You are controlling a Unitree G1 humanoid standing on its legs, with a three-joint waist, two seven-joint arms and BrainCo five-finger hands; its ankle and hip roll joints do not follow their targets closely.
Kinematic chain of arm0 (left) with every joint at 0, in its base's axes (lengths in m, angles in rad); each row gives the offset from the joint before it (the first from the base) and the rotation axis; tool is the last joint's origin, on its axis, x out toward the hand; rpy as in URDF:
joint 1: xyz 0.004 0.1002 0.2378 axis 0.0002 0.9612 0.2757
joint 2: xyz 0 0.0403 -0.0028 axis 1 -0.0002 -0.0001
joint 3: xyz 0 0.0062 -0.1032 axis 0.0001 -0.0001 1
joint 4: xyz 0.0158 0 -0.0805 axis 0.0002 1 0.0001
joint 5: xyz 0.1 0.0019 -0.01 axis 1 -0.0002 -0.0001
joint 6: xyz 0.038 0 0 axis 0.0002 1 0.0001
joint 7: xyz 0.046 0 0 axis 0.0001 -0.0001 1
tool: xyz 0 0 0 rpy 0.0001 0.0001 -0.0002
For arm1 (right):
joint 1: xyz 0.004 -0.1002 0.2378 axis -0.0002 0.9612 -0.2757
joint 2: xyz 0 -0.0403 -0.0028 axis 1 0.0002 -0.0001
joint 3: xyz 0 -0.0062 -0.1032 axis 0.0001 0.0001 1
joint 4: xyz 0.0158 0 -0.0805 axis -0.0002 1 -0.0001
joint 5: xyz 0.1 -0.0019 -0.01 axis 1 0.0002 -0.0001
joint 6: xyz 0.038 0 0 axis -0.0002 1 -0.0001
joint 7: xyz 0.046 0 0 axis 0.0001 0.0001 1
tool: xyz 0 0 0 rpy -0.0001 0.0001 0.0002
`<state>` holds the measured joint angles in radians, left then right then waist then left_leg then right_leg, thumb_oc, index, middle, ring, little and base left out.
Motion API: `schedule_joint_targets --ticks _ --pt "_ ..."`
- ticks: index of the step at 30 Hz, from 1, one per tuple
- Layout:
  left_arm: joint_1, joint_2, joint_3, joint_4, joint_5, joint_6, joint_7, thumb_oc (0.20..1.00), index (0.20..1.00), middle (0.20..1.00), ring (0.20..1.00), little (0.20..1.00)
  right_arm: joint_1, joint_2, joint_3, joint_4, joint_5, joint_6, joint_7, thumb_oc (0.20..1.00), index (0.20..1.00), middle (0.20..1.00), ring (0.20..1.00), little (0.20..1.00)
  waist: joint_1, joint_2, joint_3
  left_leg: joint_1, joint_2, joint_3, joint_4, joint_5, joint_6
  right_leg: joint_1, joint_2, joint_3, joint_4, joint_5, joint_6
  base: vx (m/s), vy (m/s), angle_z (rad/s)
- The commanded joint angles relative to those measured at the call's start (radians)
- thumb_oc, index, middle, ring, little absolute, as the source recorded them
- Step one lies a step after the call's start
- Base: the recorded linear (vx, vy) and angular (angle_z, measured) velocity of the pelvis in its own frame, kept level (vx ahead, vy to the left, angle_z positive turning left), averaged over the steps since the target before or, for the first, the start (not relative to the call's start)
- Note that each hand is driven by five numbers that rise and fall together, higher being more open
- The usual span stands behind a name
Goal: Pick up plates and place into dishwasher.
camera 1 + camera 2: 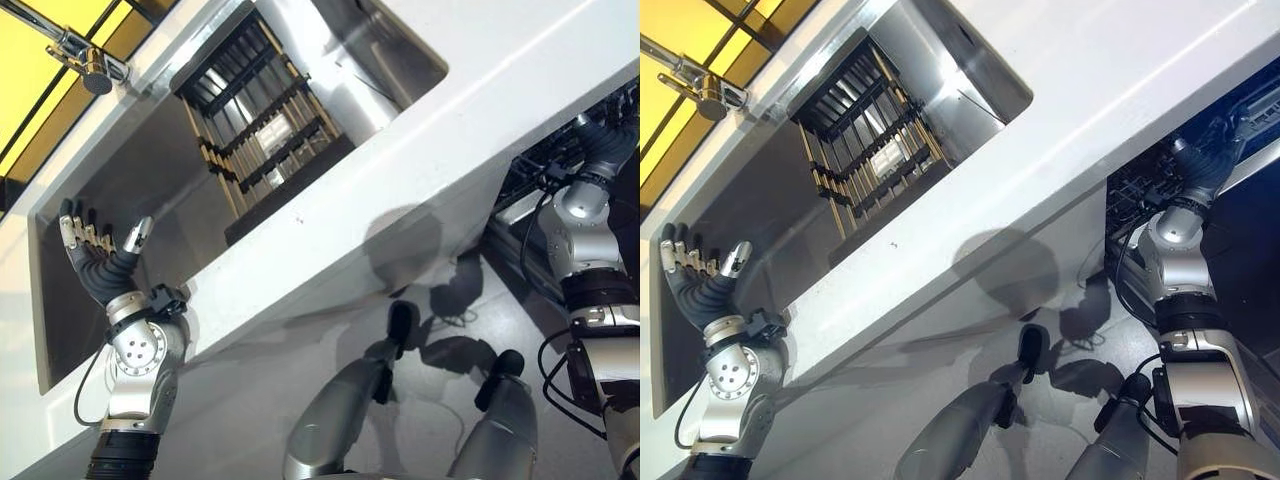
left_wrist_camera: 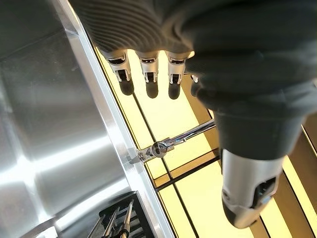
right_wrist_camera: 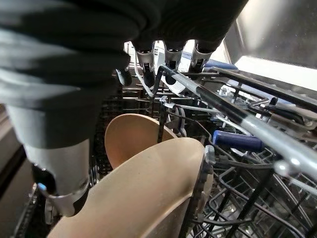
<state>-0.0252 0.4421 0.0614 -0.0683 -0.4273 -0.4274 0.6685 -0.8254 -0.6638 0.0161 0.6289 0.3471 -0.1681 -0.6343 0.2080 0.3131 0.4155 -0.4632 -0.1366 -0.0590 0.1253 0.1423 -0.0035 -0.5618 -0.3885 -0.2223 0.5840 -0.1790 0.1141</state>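
Here the left hand (image 1: 100, 250) was raised over the steel sink (image 1: 150, 190), fingers straight and spread with the thumb apart, holding nothing. Its wrist view showed the fingertips (image 2: 148, 89) against a yellow window, with the tap (image 1: 85, 60) at the sink's rim just past them. A dark drying rack (image 1: 265, 130) with pale rods sat in the sink's far part, and the white counter (image 1: 420, 170) ran slantwise between the sink and the dishwasher. The right hand (image 1: 1200, 165) reached into the dishwasher's wire rack (image 3: 247, 163) under the counter's edge. In its wrist view the fingers (image 3: 171, 57) were extended toward the grey wires, the thumb standing apart beside them, gripping nothing. Two tan plates stood on edge in the rack: the near plate (image 3: 148, 193) close beneath the hand, leaning among the tines, and the far plate (image 3: 131, 139) just behind it, upright. Whether the thumb touched the near plate could not be told. A blue-handled item (image 3: 237, 141) lay across the wires to the side of the plates.
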Motion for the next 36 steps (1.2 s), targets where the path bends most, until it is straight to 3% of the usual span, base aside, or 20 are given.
schedule_joint_targets --ticks 1,9,18,28,36 --pt "-0.008 0.049 0.026 -0.039 0.010 -0.023 0.018 1.000 1.000 1.000 1.000 1.000 -0.208 -0.045 0.051 -0.124 -0.119 -0.021 -0.086 1.000 1.000 1.000 1.000 1.000 0.040 0.015 0.104 -0.060 -0.011 0.052 0.207 -0.147 -0.010 0.064 -0.079 0.024 -0.323 0.278 0.040 -0.04 -0.014 0.08" --pt "-0.045 0.060 0.012 -0.049 0.012 0.002 0.054 1.000 1.000 1.000 1.000 1.000 -0.138 -0.050 0.011 -0.155 -0.123 0.042 -0.184 1.000 1.000 1.000 1.000 1.000 -0.003 0.008 0.104 -0.034 -0.005 0.071 0.195 -0.159 -0.004 0.067 -0.064 0.058 -0.352 0.298 0.040 -0.04 -0.007 0.04" --pt "-0.080 0.056 0.000 -0.031 0.037 0.014 0.087 1.000 1.000 1.000 1.000 1.000 -0.059 -0.031 -0.018 -0.179 -0.116 0.024 -0.221 1.000 1.000 1.000 1.000 1.000 -0.050 -0.007 0.104 0.008 0.003 0.084 0.176 -0.170 -0.002 0.088 -0.044 0.088 -0.388 0.316 0.037 -0.05 -0.038 0.08" --pt "-0.097 0.044 0.013 -0.007 0.067 0.022 0.123 1.000 1.000 1.000 1.000 1.000 0.108 -0.006 -0.091 -0.283 -0.123 0.007 -0.255 1.000 1.000 1.000 1.000 1.000 -0.130 -0.024 0.104 0.069 0.019 0.104 0.158 -0.184 0.000 0.119 -0.018 0.149 -0.420 0.328 0.032 -0.03 -0.024 -0.11" --pt "-0.108 0.045 0.019 0.006 0.080 0.037 0.132 1.000 1.000 1.000 1.000 1.000 0.236 0.019 -0.136 -0.372 -0.142 0.006 -0.253 1.000 1.000 1.000 1.000 1.000 -0.187 -0.054 0.084 0.123 0.039 0.127 0.157 -0.212 -0.004 0.162 0.008 0.187 -0.448 0.328 0.031 0.00 -0.039 -0.28"
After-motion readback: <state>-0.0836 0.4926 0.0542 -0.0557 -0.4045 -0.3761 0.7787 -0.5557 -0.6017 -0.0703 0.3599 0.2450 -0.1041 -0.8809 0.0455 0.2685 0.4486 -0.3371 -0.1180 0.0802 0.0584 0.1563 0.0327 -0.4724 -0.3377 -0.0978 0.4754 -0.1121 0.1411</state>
